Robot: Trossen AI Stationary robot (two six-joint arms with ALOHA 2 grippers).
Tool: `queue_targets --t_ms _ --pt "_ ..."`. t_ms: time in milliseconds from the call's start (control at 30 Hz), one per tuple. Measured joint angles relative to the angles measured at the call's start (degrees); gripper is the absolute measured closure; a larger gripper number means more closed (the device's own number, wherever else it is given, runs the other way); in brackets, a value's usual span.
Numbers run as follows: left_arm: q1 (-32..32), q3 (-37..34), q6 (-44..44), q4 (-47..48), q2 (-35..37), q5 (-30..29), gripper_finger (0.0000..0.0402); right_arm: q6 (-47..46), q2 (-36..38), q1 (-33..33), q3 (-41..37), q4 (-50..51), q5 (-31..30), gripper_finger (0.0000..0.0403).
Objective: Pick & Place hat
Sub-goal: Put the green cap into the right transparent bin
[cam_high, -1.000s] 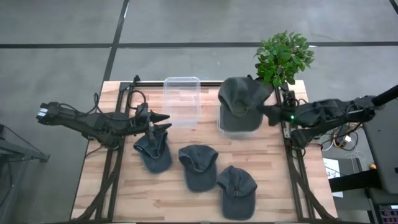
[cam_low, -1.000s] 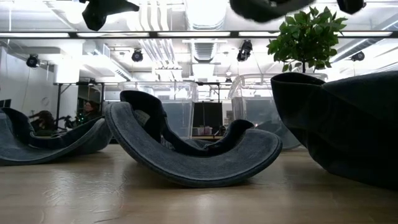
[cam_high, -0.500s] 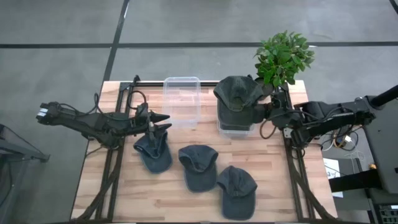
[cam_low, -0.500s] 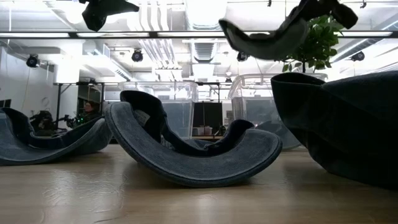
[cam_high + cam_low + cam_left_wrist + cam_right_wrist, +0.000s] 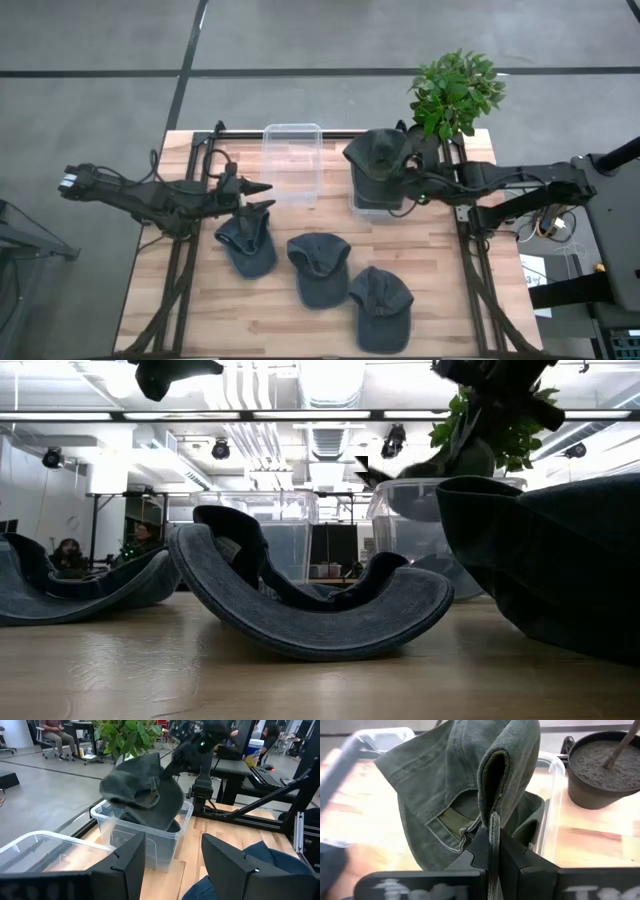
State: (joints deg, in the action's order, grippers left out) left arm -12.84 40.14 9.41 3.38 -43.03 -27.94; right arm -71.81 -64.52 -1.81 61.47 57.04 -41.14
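step: placing, hat [image 5: 470, 795] hangs past my fingertips over the bin [image 5: 362, 205]
right gripper [image 5: 490, 837]: my fingers pinching hat's crown edge
left gripper [image 5: 172, 855]: spread, waiting
next: i judge lower, release

Item: hat [image 5: 470, 785] pinched in my right jaws; it covers most of the clear bin [image 5: 552, 815] under it, contents partly hidden.
Item: hat at the bench's right edge [image 5: 560, 560], cut off in the low view.
Item: seated person [image 5: 57, 735] beyond the bench, cut off by the frame.
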Motion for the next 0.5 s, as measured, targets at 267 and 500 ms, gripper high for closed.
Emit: queue_targets --t_ms 267,500 --pt "0.0 -0.1 -0.3 0.4 1.0 0.0 0.0216 0.3 -2.9 2.0 0.0 0.8 3.7 0.0390" --pt "0.0 -0.1 -0.3 0.7 1.0 0.0 0.0216 0.2 -3.7 2.1 0.0 1.5 4.1 0.0389"
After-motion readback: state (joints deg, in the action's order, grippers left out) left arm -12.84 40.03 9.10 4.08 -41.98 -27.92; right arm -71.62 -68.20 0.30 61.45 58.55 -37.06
